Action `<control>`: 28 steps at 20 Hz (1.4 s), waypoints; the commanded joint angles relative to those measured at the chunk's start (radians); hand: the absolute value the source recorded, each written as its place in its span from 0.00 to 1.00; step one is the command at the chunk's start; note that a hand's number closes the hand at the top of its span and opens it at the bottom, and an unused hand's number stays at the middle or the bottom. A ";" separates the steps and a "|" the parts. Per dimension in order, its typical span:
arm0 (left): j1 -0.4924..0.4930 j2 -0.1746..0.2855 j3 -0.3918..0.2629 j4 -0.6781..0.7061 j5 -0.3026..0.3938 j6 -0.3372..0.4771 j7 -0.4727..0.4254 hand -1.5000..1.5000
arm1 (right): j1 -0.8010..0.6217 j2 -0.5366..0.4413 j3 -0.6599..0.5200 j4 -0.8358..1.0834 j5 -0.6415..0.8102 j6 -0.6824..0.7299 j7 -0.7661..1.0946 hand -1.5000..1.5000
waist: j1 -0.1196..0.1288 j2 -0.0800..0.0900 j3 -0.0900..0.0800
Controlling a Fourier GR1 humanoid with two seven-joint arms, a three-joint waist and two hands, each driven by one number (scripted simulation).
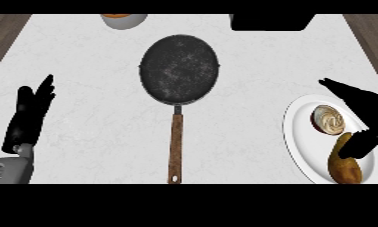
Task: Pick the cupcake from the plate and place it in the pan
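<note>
Just beside right hand [353, 92] — cupcake [329, 119], on plate [299, 132]

Counter [251, 91] lies bare between pan [179, 70] and plate [295, 136]: wide lane. The pan's handle [176, 143] runs toward the near edge, splitting that side. Bowl [123, 19] and black block [269, 22] line the far edge.

A white marbled counter [96, 86] fills the view, with brown wood [10, 28] showing beyond its left and right edges.
</note>
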 commanded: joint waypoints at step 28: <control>0.029 -0.043 0.119 -0.112 -0.068 -0.127 0.086 0.50 | -0.096 0.165 -0.095 0.282 0.374 -0.149 -0.234 1.00 | 0.005 0.000 0.000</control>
